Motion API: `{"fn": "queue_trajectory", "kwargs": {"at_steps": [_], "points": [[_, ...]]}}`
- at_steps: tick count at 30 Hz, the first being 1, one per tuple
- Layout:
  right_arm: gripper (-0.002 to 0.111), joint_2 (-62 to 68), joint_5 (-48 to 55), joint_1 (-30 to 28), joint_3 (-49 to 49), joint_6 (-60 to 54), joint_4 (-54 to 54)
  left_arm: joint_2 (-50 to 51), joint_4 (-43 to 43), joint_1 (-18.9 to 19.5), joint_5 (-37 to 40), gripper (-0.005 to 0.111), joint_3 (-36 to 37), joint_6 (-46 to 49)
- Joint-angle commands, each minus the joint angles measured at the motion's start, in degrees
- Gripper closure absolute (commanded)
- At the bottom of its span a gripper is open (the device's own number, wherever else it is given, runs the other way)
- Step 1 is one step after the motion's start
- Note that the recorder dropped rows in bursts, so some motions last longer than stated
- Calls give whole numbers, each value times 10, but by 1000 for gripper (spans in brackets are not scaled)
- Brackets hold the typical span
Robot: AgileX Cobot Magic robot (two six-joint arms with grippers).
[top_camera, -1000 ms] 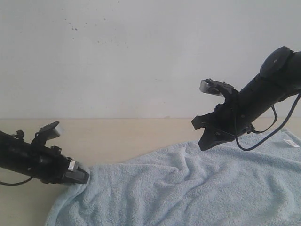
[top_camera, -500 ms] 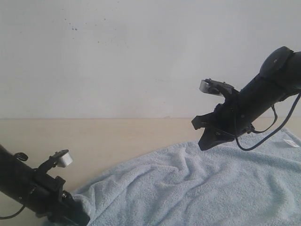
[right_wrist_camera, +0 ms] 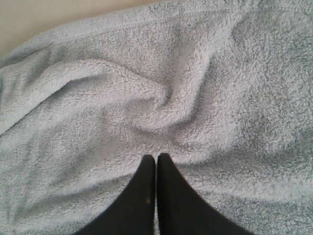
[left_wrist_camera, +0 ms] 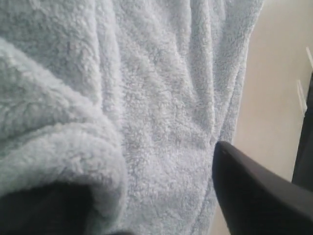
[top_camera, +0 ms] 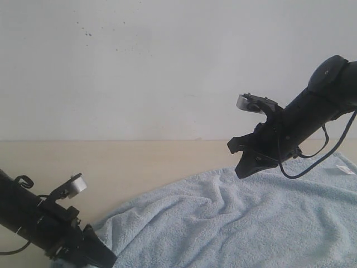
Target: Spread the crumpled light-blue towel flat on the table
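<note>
Cream-toned table [top_camera: 139, 162] runs the full width of the exterior view, bare along its far side. The towel [top_camera: 234, 223] covers the near right part of it and runs off the bottom and right edges of that view. It is mostly opened out but not flat: soft ridges cross its middle, and the right wrist view shows a swirl of folds gathered directly under that arm. The left gripper [top_camera: 103, 258] sits low at the cloth's near-left corner. Its fingers [left_wrist_camera: 254, 196] stand far apart and clamp nothing, though a thick rolled hem lies draped over one of them. The right gripper [top_camera: 245, 169] hangs above the centre of the towel, clear of it, with its fingers [right_wrist_camera: 146, 196] pressed together and nothing between them. A small white tag [top_camera: 346, 170] shows near the far right corner. The step in hand looks like letting the left corner go. To do it well, that arm should probably draw back low and straight away from the cloth, so the hem slides off the finger instead of being dragged or flipped back over. The central swirl then seems the next job, best pinched at an edge and pulled outward rather than pushed down.
</note>
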Motion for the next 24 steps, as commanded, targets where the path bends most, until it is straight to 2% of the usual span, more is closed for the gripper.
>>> {"fn": "queue_trajectory", "kwargs": {"at_steps": [1, 5, 9, 12, 17, 24], "points": [[108, -7, -4, 1, 1, -6, -1, -25, -17, 20, 10, 42, -32, -26], [108, -7, -6, 1, 1, -6, -1, -44, -11, 51, -7, 43, -54, -116], [108, -7, -6, 1, 1, -6, -1, -51, 65, 82, -35, 43, -63, -204], [108, -7, -6, 1, 1, -6, -1, -49, 65, 93, -68, 43, -60, -225], [108, -7, -8, 1, 1, -6, -1, -49, 52, 93, -77, 43, -60, -221], [108, -7, -8, 1, 1, -6, -1, -49, 85, 93, -99, 43, -61, -223]]}}
